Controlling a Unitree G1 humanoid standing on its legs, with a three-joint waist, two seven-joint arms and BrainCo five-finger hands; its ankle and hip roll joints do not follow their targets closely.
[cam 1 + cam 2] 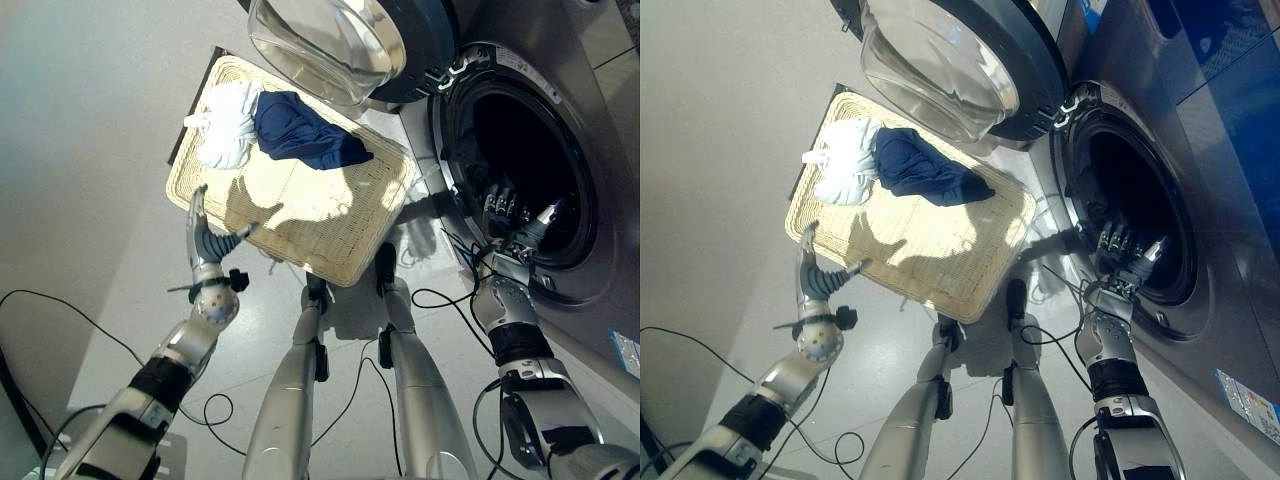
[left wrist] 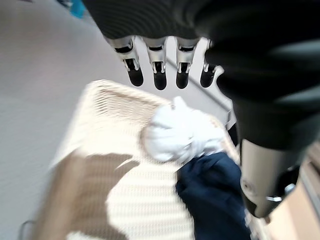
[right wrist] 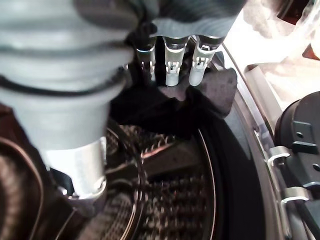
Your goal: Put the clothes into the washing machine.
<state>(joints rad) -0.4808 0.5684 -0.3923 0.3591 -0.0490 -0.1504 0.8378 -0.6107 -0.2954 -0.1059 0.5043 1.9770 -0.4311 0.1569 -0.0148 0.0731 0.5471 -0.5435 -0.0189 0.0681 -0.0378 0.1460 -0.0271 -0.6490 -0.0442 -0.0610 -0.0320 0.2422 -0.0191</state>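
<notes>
— Any words or numbers you can make out?
— None. The washer point(image 1: 1200, 150) carries a small label point(image 1: 1244, 398) low on its front and a strip of print by the door rim, both too small to read.

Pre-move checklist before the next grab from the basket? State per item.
1. Washer door swung open, drum opening unblocked: ok.
2. Right hand at the drum mouth: ok. Its wrist view shows dark cloth at its fingers; released or not: cannot tell.
3. Left hand open with straight fingers, holding nothing, over the near end of the wicker basket: ok.
4. Clothes left to load: white garment and navy garment both lie at the basket's far end: not ok, task unfinished.
5. The two garments touch, navy overlapping the white edge; clean single pick: cannot tell.
</notes>
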